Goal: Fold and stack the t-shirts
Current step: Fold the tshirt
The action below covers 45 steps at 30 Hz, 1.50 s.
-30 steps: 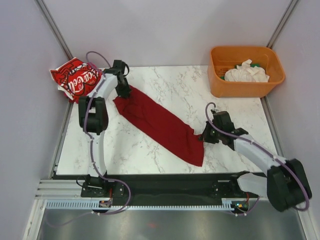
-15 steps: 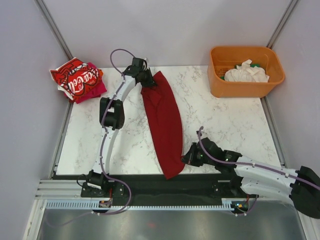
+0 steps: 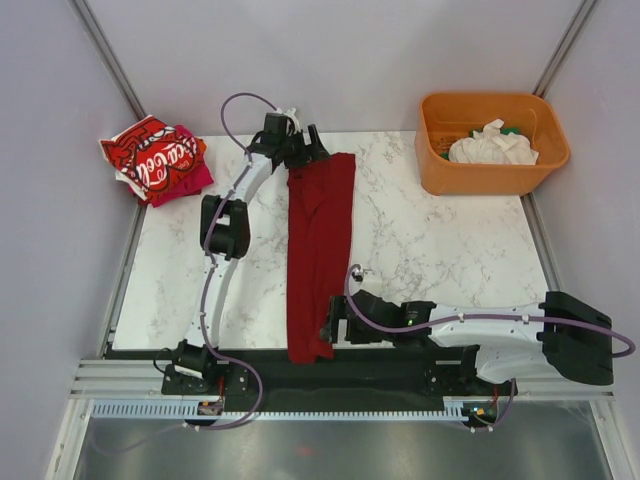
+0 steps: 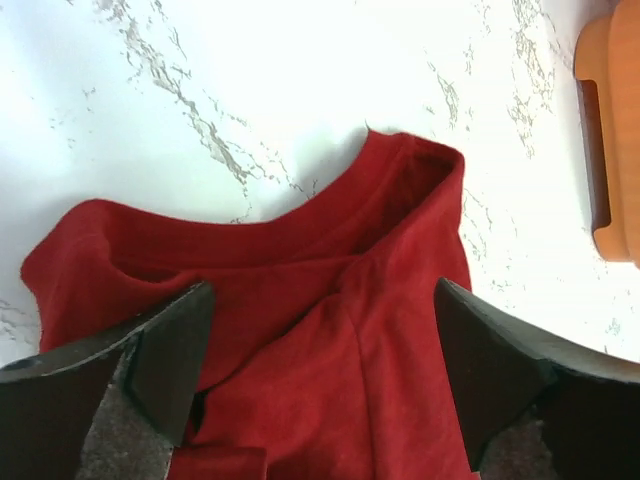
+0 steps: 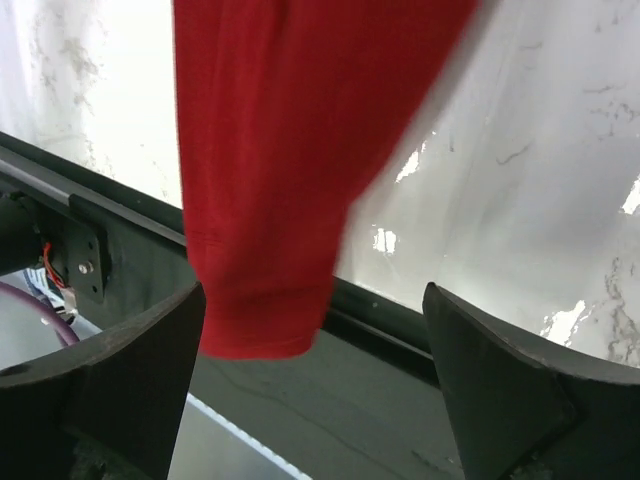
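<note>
L gripper [image 3: 306, 152] is at the far end of the dark red tee [image 3: 320, 240], jaws wide apart, nothing clamped. In the L wrist view the collar [image 4: 300, 235] lies flat on the marble table [image 4: 250, 80] just beyond the fingertips. Red cloth fills the gap between the two fingers [image 4: 165, 350] and runs back under the wrist. The collar's raised corner is roughly in line w/ the finger on the view's right. The orange tub [image 4: 610, 130] is well off to that side. R gripper [image 3: 330, 327] is also spread open, gripping nothing. In the R wrist view the tee's near end comes down between the fingers [image 5: 130, 390], just beside the one on the view's left and apart from the other. The hem drapes past the table's near edge over the dark rail, and its edge is blurred. From above, the tee is a long narrow strip running from one gripper to the other, w/ the R jaws just right of its near end. The bright red lettered tee [image 3: 150, 158] and magenta tee [image 3: 192, 178] are piled well left of the L jaws. The white tee [image 3: 490, 147] sits in the tub, well apart from both.
</note>
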{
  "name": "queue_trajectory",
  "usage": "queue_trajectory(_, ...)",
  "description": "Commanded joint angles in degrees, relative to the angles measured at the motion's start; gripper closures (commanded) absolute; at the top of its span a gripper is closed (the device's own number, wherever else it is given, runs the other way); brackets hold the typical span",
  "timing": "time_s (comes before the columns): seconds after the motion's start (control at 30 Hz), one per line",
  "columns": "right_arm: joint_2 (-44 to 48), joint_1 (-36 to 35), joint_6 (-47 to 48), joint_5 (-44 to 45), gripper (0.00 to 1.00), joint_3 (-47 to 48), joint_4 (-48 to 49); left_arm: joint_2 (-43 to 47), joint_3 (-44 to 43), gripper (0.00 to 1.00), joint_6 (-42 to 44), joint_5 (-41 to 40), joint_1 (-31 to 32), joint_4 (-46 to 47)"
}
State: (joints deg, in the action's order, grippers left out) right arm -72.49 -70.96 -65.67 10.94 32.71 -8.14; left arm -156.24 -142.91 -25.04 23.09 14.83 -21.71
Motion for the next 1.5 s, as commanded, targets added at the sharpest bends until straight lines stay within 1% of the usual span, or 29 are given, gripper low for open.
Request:
queue_trajectory(0.0,1.47,-1.72,2.38,6.53,0.02,7.35,-7.48,8.02,2.19,0.00,4.11,-0.32,-0.33,3.79)
queue_trajectory(0.03,1.91,-1.99,2.82,9.51,0.02,8.33,-11.24,9.80,3.24,0.00,4.73,-1.81,-0.33,3.70)
queue_trajectory(0.13,3.84,-3.57,4.32,13.39,0.02,11.49,-16.80,17.34,5.80,0.00,7.45,-4.62,-0.33,3.00)
queue_trajectory(0.2,4.11,-4.45,5.02,15.60,0.02,13.42,-18.57,20.44,6.15,0.00,9.38,-5.77,-0.33,2.12)
queue_trajectory(0.3,3.93,-5.85,5.99,17.70,0.02,15.45,-21.65,27.46,7.73,0.00,10.97,-9.63,-0.41,-1.13)
queue_trajectory(0.33,3.67,-6.29,5.99,18.23,0.02,15.63,-22.78,29.49,8.78,0.00,11.15,-12.25,-0.42,-3.22)
queue_trajectory(0.4,2.62,-6.56,5.29,17.28,0.02,14.93,-22.53,37.21,14.39,0.00,10.45,-15.87,-0.41,-6.66)
queue_trajectory(0.43,1.75,-6.47,4.77,16.75,0.02,14.49,-22.18,40.02,21.20,0.00,9.66,-18.93,-0.42,-9.37)
queue_trajectory(0.47,1.65,-6.56,4.50,16.49,0.02,14.05,-22.09,47.19,25.79,0.02,8.61,-19.92,-0.42,-10.09)
queue_trajectory(0.5,1.82,-6.56,3.98,17.53,0.02,12.92,-22.70,50.57,31.06,0.04,5.90,-20.19,-0.42,-10.54)
queue_trajectory(0.53,3.48,-6.56,3.10,18.41,0.02,11.86,-22.88,54.69,42.43,0.06,4.49,-19.32,-0.33,-10.71)
queue_trajectory(0.57,4.80,-6.47,0.92,19.29,0.02,10.46,-22.80,61.43,48.37,0.11,2.73,-18.79,0.02,-10.54)
queue_trajectory(0.6,6.29,-6.39,0.20,20.34,0.04,7.40,-21.84,64.98,54.17,0.13,0.19,-17.74,0.37,-10.54)
queue_trajectory(0.63,9.70,-6.21,-0.07,20.96,0.06,5.89,-21.13,67.97,65.02,0.15,-1.05,-17.38,1.16,-10.54)
queue_trajectory(0.67,11.30,-5.69,-0.16,20.88,0.08,4.57,-20.34,70.70,70.35,0.17,-2.55,-16.94,3.17,-10.54)
queue_trajectory(0.7,12.88,-5.51,0.10,20.62,0.10,2.47,-19.20,76.38,75.19,0.18,-5.00,-16.24,4.49,-10.37)
queue_trajectory(0.73,15.33,-5.33,0.10,20.18,0.11,1.84,-19.19,78.70,83.76,0.17,-6.15,-17.37,6.42,-10.45)
queue_trajectory(0.77,16.23,-4.81,0.36,19.91,0.11,1.40,-19.28,81.33,87.59,0.14,-8.60,-17.90,10.01,-10.37)
queue_trajectory(0.8,17.11,-4.72,0.80,19.74,0.11,1.04,-19.63,85.45,91.02,0.13,-9.76,-17.82,11.43,-10.45)
queue_trajectory(0.83,18.42,-4.72,0.89,19.56,0.11,0.95,-20.15,87.93,97.06,0.11,-11.07,-17.64,12.58,-10.54)
queue_trajectory(0.87,18.87,-4.63,0.98,19.56,0.11,0.95,-20.51,90.39,100.08,0.06,-12.48,-17.29,13.98,-10.72)
queue_trajectory(0.97,19.40,-4.36,1.51,20.34,0.10,2.00,-22.35,100.50,110.63,0.06,-12.49,-17.29,15.49,-10.72)
queue_trajectory(1.0,19.40,-4.28,1.68,20.61,0.10,2.18,-23.05,104.96,114.40,0.03,-20.93,-14.94,16.71,-10.19)
queue_trajectory(1.03,19.40,-4.19,1.77,20.79,0.10,2.36,-23.32,106.22,115.39,0.03,-22.32,-14.57,18.46,-10.02)
queue_trajectory(1.07,19.49,-4.01,1.86,21.14,0.09,2.53,-23.58,107.28,116.45,0.03,-25.82,-14.13,21.09,-9.75)
queue_trajectory(1.13,19.66,-3.31,2.30,21.05,0.09,2.71,-23.67,109.30,118.99,0.03,-27.86,-13.42,23.82,-9.66)
queue_trajectory(1.27,19.49,-1.82,4.32,20.44,0.09,3.24,-23.67,112.73,124.27,0.03,-34.89,-14.13,28.22,-7.21)
queue_trajectory(1.37,19.14,-0.59,5.28,19.47,0.09,3.41,-23.85,113.62,127.26,0.05,-37.62,-13.60,30.16,-4.75)
queue_trajectory(1.47,19.31,-0.06,5.55,19.12,0.09,3.41,-24.03,112.22,128.67,0.08,-39.20,-13.25,32.10,-3.43)
